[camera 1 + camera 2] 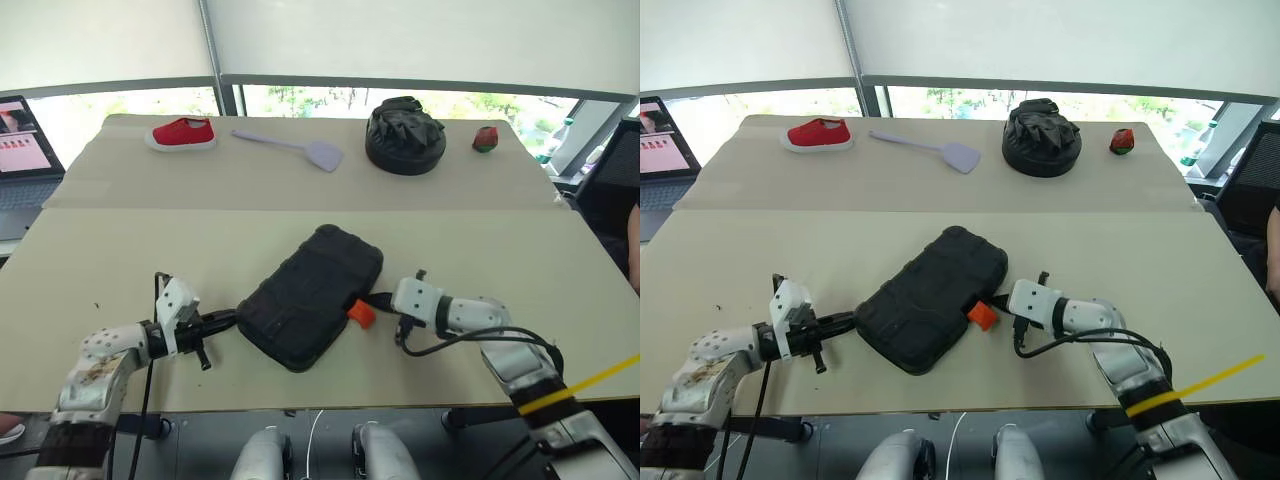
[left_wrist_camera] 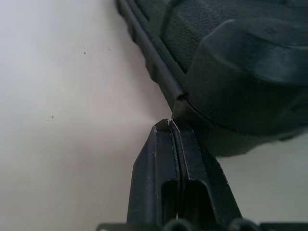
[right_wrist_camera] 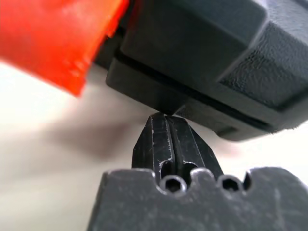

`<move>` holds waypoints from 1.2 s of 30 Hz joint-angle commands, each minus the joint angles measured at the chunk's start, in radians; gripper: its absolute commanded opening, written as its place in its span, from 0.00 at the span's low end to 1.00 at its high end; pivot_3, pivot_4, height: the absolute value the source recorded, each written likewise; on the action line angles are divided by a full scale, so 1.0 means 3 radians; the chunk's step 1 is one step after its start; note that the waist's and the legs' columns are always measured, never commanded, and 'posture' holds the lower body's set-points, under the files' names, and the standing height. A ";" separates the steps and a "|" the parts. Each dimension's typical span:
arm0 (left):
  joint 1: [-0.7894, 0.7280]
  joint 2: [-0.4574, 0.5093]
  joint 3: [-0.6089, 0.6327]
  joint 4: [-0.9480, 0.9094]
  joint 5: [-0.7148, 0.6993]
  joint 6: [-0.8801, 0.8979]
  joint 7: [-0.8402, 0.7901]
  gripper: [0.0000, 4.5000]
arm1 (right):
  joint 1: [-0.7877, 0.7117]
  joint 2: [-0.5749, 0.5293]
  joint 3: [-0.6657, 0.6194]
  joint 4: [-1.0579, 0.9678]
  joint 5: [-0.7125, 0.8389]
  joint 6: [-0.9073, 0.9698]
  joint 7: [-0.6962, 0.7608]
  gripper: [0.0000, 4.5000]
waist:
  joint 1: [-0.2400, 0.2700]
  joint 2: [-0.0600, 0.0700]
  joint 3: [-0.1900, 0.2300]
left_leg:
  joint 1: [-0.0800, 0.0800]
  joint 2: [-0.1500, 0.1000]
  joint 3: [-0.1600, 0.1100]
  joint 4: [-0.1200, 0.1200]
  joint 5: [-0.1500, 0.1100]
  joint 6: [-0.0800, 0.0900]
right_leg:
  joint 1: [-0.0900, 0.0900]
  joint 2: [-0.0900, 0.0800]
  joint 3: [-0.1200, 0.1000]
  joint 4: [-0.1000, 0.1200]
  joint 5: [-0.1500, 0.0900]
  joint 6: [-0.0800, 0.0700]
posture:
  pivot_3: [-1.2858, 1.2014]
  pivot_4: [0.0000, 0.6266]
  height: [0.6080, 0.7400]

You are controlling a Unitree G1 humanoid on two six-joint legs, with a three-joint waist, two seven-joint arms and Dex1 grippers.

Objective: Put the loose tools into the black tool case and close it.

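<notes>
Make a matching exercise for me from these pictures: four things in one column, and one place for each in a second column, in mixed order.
Things:
1. black tool case
2. red shoe
3. pale purple spatula
4. orange latch

Places:
A. far left of the rear table
B. on the case's edge, beside the right pincer
C. closed, on the near table between both pincers
D. on the rear table, between the shoe and the round black bundle

Pairs: 1-C, 2-A, 3-D, 4-B
</notes>
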 commanded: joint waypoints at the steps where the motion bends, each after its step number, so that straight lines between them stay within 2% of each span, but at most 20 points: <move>1: -0.0117 0.0128 0.0212 -0.0080 -0.0132 0.0023 0.0005 0.02 | -0.0027 -0.0017 -0.0187 0.0011 0.0093 -0.0150 -0.0025 0.00 | -0.0002 0.0000 0.0000 | 0.0001 -0.0001 0.0000 0.0000 0.0000 0.0000 | 0.0000 -0.0001 0.0000 0.0001 0.0000 0.0000 | 0.52 0.24 1.00; 4: -0.0476 0.0270 0.0224 -0.0057 -0.0241 0.0157 -0.0113 0.02 | 0.0217 -0.0158 -0.0326 -0.0122 0.0202 -0.0102 0.0065 0.00 | 0.0034 0.0000 0.0000 | 0.0000 -0.0001 -0.0003 0.0001 0.0001 -0.0001 | 0.0002 -0.0001 -0.0004 0.0001 0.0000 0.0000 | 0.52 0.24 1.00; 7: -0.1016 0.0283 -0.0031 -0.0161 -0.0377 0.0512 -0.0216 0.02 | 0.0521 -0.0285 -0.0486 -0.0322 0.0315 -0.0018 0.0086 0.00 | 0.0083 0.0001 0.0000 | -0.0002 -0.0005 -0.0008 0.0002 0.0001 -0.0001 | 0.0006 -0.0006 -0.0012 -0.0002 0.0000 0.0000 | 0.52 0.24 1.00; 15: -0.1746 -0.0283 -0.0987 -0.0076 0.0106 0.0709 0.0006 0.02 | 0.0949 -0.0347 -0.0798 -0.0873 0.0598 0.0379 0.0043 0.00 | 0.0029 0.0002 -0.0001 | -0.0001 -0.0010 -0.0005 0.0006 0.0002 -0.0003 | 0.0011 0.0009 -0.0002 -0.0003 0.0001 0.0003 | 0.52 0.24 1.00; 20: -0.1787 -0.0402 -0.1610 0.0181 0.0714 0.0898 0.0261 0.02 | 0.1178 -0.0316 -0.0980 -0.1529 0.1085 0.1010 0.0072 0.00 | 0.0017 0.0003 -0.0002 | 0.0001 -0.0008 -0.0007 0.0003 0.0002 -0.0002 | 0.0009 0.0015 0.0004 -0.0002 0.0000 0.0002 | 0.52 0.24 1.00; 22: -0.1718 -0.0446 -0.1727 0.0220 0.0814 0.0926 0.0323 0.02 | 0.1223 -0.0310 -0.0972 -0.1784 0.1259 0.1289 0.0074 0.00 | 0.0025 0.0008 -0.0006 | 0.0008 -0.0006 -0.0007 0.0003 0.0002 -0.0002 | 0.0016 0.0013 0.0008 -0.0002 0.0000 0.0003 | 0.52 0.24 1.00; 26: -0.1544 -0.0571 -0.1734 0.0112 0.0729 0.1115 0.0413 0.02 | 0.1174 -0.0279 -0.0815 -0.2044 0.1271 0.1548 0.0021 0.00 | 0.0043 0.0009 -0.0044 | 0.0025 -0.0005 -0.0006 0.0003 0.0000 0.0002 | 0.0032 0.0009 0.0012 -0.0002 -0.0002 0.0006 | 0.52 0.24 1.00; 29: -0.1509 -0.0586 -0.1720 0.0070 0.0743 0.1141 0.0447 0.02 | 0.1082 -0.0210 -0.0695 -0.2039 0.1204 0.1625 -0.0002 0.00 | 0.0057 0.0009 -0.0048 | 0.0065 -0.0004 -0.0007 -0.0001 -0.0005 0.0008 | 0.0072 0.0007 0.0011 -0.0008 -0.0017 0.0015 | 0.52 0.24 1.00; 30: -0.1511 -0.0588 -0.1715 0.0066 0.0747 0.1145 0.0454 0.02 | 0.1063 -0.0198 -0.0668 -0.2020 0.1183 0.1629 0.0000 0.00 | 0.0059 0.0010 -0.0049 | 0.0066 -0.0004 -0.0007 -0.0002 -0.0006 0.0009 | 0.0073 0.0007 0.0011 -0.0008 -0.0026 0.0025 | 0.52 0.24 1.00; 36: -0.1559 -0.0651 -0.1701 0.0089 0.0760 0.1105 0.0507 0.02 | 0.0802 -0.0207 -0.0463 -0.1647 0.1036 0.1427 0.0203 0.00 | 0.0069 0.0012 -0.0051 | 0.0065 -0.0007 -0.0007 -0.0002 -0.0006 0.0009 | 0.0073 0.0006 0.0012 -0.0007 -0.0018 0.0011 | 0.52 0.24 1.00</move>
